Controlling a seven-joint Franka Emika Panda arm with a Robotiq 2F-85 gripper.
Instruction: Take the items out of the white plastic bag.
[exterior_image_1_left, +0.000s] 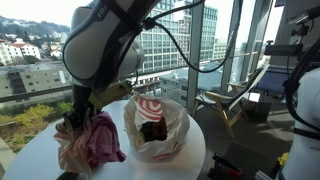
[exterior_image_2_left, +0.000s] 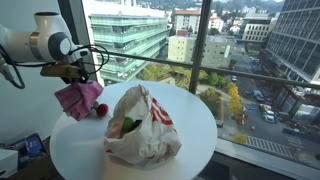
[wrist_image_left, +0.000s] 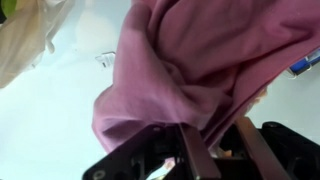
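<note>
A white plastic bag with red print sits open on the round white table; it also shows in an exterior view, with dark items inside. My gripper is shut on a pink cloth and holds it hanging above the table's edge, beside the bag. The cloth also shows in an exterior view below the gripper. In the wrist view the pink cloth covers the upper middle and right of the frame, pinched between the fingers. The bag's edge is at the upper left.
A small red object lies on the table under the cloth. Large windows stand right behind the table. A chair and a table stand beyond it, and a white robot part is at the frame edge.
</note>
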